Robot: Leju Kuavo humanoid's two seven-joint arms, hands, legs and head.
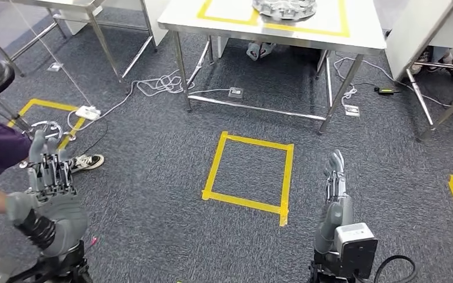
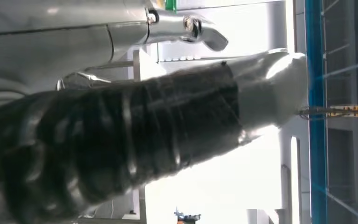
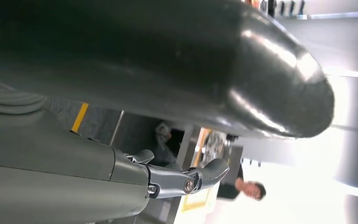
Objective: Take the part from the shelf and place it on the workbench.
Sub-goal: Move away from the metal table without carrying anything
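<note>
While both hands [image 1: 47, 177] [image 1: 336, 194] hang empty, fingers straight, the metal part [image 1: 284, 8] on the tabletop [image 1: 354, 35] looks heavy, rigid; grip its rim.

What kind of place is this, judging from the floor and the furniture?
Probably a robot test lab or workshop: yellow tape squares mark standing spots on the grey carpet floor, steel-legged white workbenches stand around, and loose white cables with a power strip lie on the floor.
</note>
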